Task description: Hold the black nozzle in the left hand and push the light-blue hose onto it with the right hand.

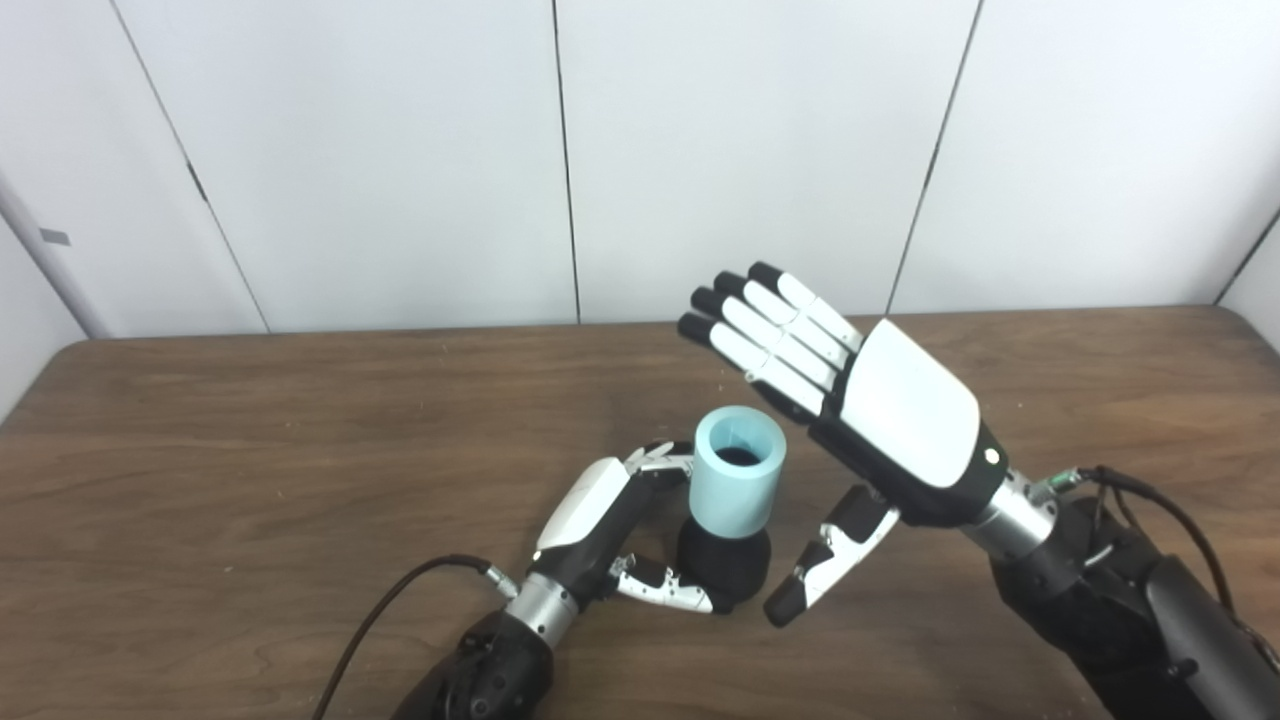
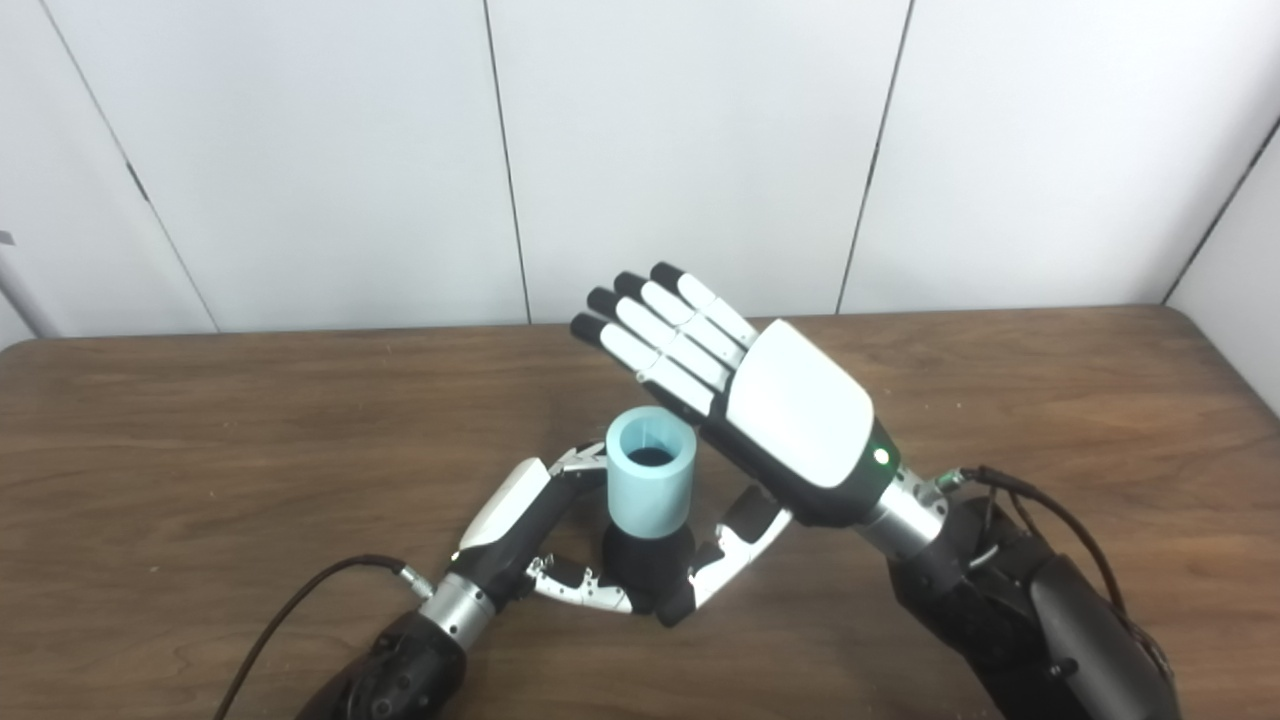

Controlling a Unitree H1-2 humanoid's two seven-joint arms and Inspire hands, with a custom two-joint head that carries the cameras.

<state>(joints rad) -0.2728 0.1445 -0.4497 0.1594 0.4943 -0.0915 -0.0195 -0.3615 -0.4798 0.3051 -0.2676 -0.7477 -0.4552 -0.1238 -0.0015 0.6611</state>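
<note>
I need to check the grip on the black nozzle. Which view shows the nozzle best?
The left eye view: the black nozzle shows clear of the right hand, below the light-blue hose, with the left hand around it. In the right eye view the right hand's thumb crosses in front of its right side.

— Where is free room on the table (image 1: 250,420)?
— The left, right and far sides are bare. Near the middle front, the left hand (image 1: 610,520) closes around the nozzle (image 1: 725,565) carrying the hose (image 1: 738,485); the spread right hand (image 1: 890,420) hangs just beside.

No legible text or labels
</note>
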